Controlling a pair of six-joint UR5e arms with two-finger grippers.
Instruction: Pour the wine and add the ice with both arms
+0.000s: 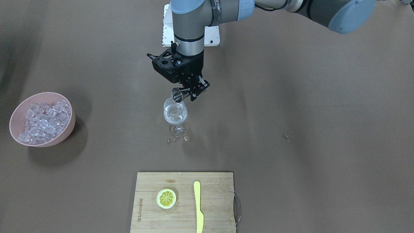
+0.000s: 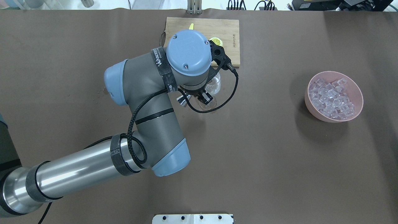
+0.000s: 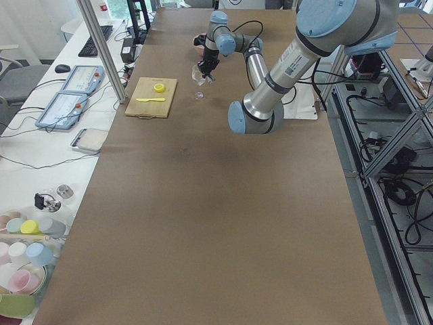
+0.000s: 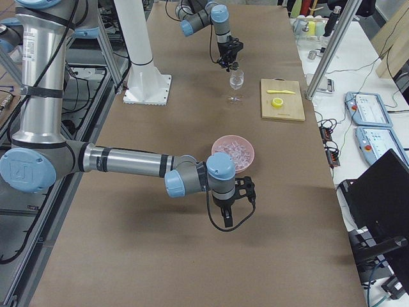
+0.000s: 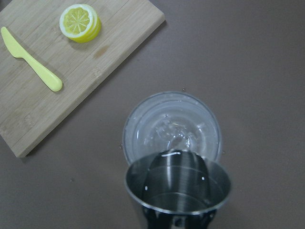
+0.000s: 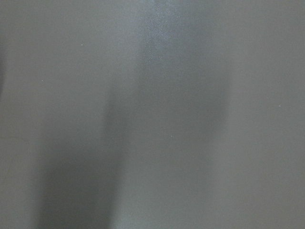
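Note:
My left gripper (image 1: 189,90) is shut on a small steel measuring cup (image 1: 177,94), tipped mouth-down over a stemmed wine glass (image 1: 175,115) at mid-table. The left wrist view shows the cup's mouth (image 5: 178,188) at the rim of the glass (image 5: 143,124). Clear wine (image 5: 171,131) lies in the glass bowl. The ice (image 1: 43,120) is heaped in a pink bowl (image 1: 68,129) far off on my right side. My right gripper (image 4: 233,192) hangs near the table just in front of that bowl (image 4: 220,142); I cannot tell if it is open or shut. Its wrist view shows only blurred table.
A bamboo cutting board (image 1: 184,216) lies beyond the glass, with a lemon slice (image 1: 166,198) and a yellow plastic knife (image 1: 198,207) on it. Small droplets lie around the glass foot (image 1: 178,139) and on the table on my left side (image 1: 286,137).

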